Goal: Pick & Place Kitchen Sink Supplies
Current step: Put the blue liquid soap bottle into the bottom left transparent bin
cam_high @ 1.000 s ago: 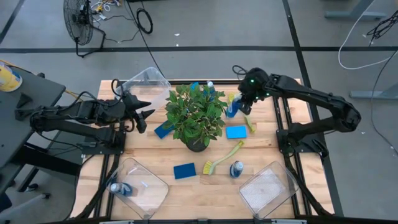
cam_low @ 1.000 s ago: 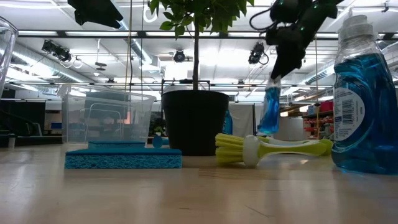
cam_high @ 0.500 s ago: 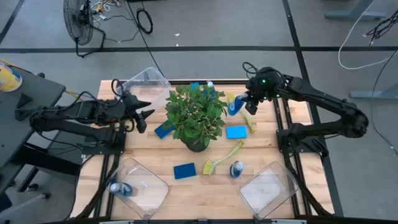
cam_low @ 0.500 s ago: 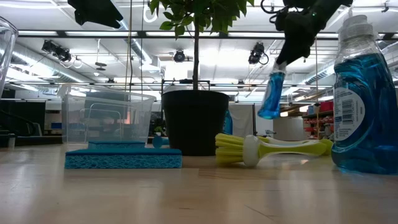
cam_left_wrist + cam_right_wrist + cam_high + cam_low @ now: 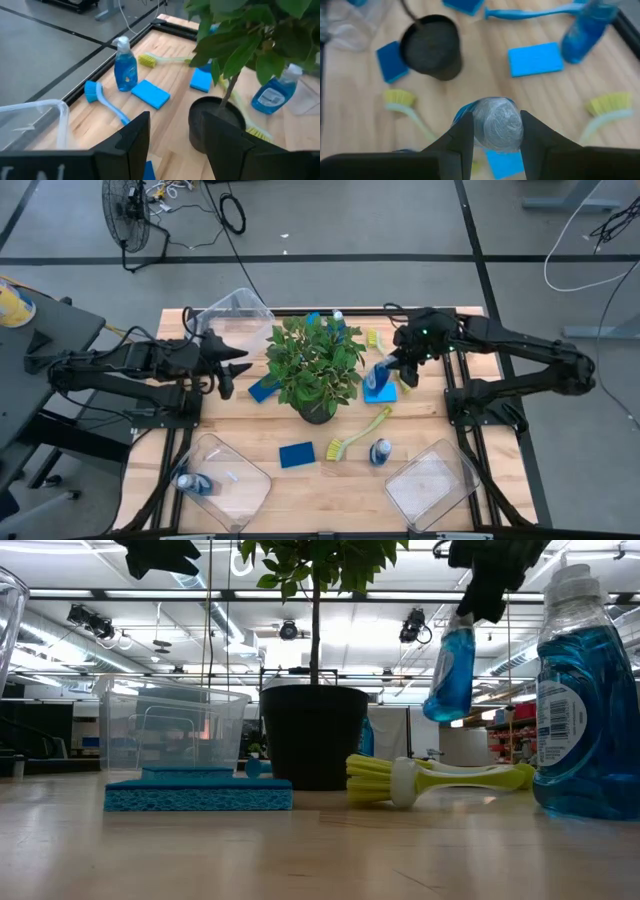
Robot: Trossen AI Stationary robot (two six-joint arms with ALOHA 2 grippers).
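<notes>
**Right arm mid-carry with a bottle, drop-off pending**

The right gripper clamps the pale cap of a blue bottle, which hangs off the table, above the blue sponge right of the potted plant. In the low view the bottle is clearly airborne, slightly tilted. The step looks like transport, pick done, place not.

Next move probably calls for swinging it over a bin and lowering before release; the nearest empty clear bin sits at the front right corner (the front left one already holds a bottle).

The left gripper waits left of the plant, fingers apart, holding nothing.

Still on the table: another bottle and a yellow-green brush.
</notes>
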